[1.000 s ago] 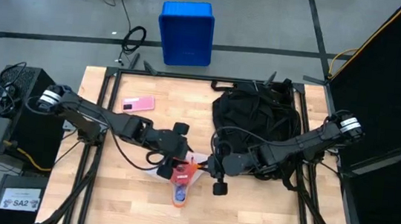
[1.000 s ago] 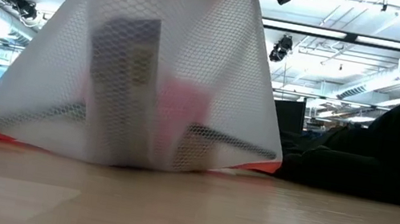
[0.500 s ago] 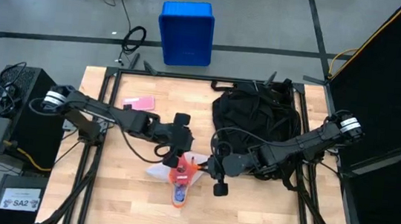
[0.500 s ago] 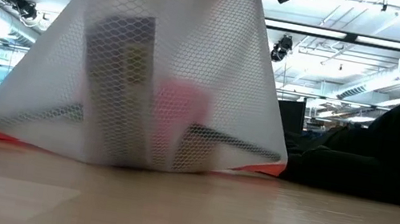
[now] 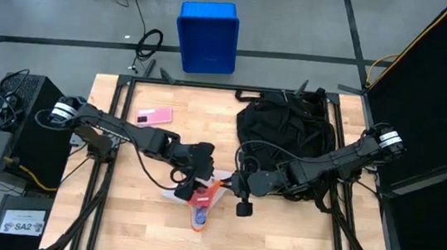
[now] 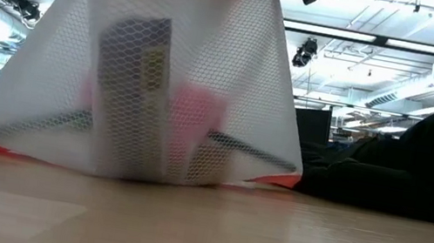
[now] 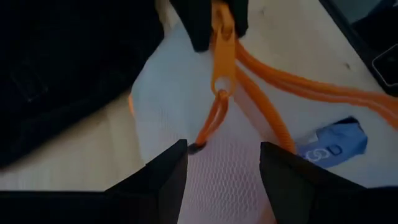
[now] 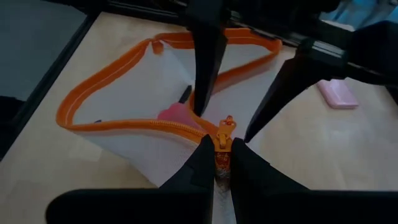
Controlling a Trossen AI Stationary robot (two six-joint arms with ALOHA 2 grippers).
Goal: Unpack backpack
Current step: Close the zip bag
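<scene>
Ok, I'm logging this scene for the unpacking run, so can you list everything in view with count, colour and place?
backpack: one, black, right half of the table, far side.
mesh pouch: one, white with an orange zipper, table centre near the front edge, items inside.
zipper pull: one, orange, on the pouch's zipper, pinched by the right gripper.
flat pink item: one, pink, table's far left.
crate: one, blue, on the floor beyond the table.
table: one, light wood with a black frame.
left gripper: one, dark, jaws open over the pouch.
right gripper: one, dark, jaws shut on the zipper pull.
</scene>
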